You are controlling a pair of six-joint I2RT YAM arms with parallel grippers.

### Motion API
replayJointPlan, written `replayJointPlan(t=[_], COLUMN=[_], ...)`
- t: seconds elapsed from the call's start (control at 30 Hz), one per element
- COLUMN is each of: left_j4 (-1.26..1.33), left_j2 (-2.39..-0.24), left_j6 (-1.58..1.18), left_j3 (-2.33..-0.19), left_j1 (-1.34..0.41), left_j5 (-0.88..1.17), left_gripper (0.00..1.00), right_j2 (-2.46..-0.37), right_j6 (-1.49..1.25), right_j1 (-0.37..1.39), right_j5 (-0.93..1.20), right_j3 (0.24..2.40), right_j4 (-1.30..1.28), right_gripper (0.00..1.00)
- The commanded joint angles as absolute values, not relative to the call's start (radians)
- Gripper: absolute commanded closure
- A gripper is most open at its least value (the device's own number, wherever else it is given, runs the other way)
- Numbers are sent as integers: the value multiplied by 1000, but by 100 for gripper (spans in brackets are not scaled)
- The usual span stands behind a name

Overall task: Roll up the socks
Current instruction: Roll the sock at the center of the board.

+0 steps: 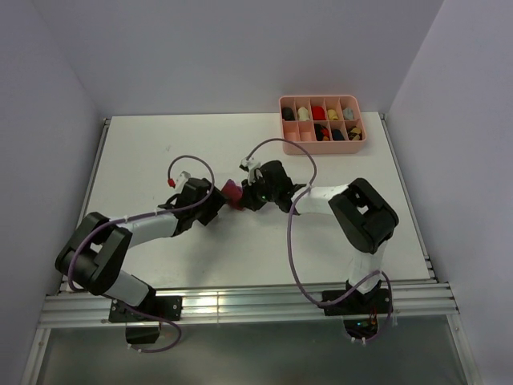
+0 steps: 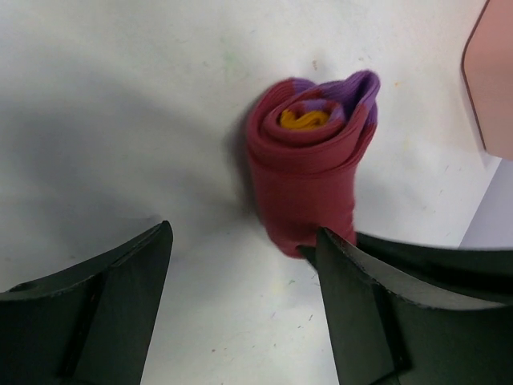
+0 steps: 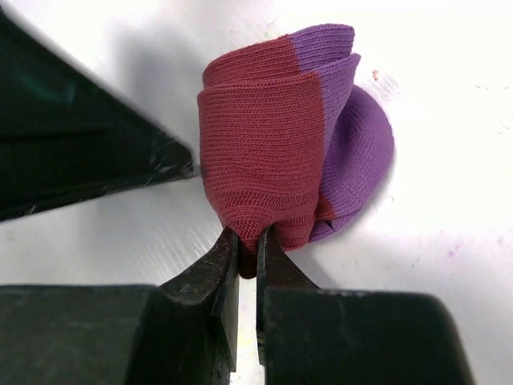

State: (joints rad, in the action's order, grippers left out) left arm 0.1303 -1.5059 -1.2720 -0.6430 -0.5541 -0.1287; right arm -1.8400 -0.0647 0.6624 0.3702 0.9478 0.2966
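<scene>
The socks [image 1: 232, 192] are a rolled bundle of dark red knit with purple parts, lying on the white table between my two grippers. In the left wrist view the roll [image 2: 309, 172] shows an orange core and a purple edge. My left gripper [image 2: 244, 269] stands open just in front of it, and its right finger [image 2: 353, 305] is close to the roll's near end. In the right wrist view my right gripper [image 3: 248, 245] is shut on a fold of red knit at the near edge of the socks [image 3: 264, 152]. From above, the left gripper [image 1: 216, 200] and the right gripper [image 1: 245, 197] flank the bundle.
A pink divided box [image 1: 322, 119] holding several small rolled sock bundles stands at the table's back right; its corner [image 2: 490, 72] shows in the left wrist view. The left gripper's dark finger [image 3: 80, 144] lies close to the left of the roll.
</scene>
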Motion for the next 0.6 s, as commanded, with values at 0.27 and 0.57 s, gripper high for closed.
replayJointPlan(t=[0.27, 0.57], left_j4=[290, 382], left_j2=[-1503, -1531], left_j6=[-1266, -1252], left_j3=[-578, -580], left_j1=[-548, -543], left_j5=[-153, -182], left_gripper=[22, 22], right_j2=[-1985, -2034], right_j6=[-242, -273], right_j1=[563, 537], right_j5=[725, 759], right_j3=[1063, 1089], right_j4=[164, 137], right_gripper=[100, 100])
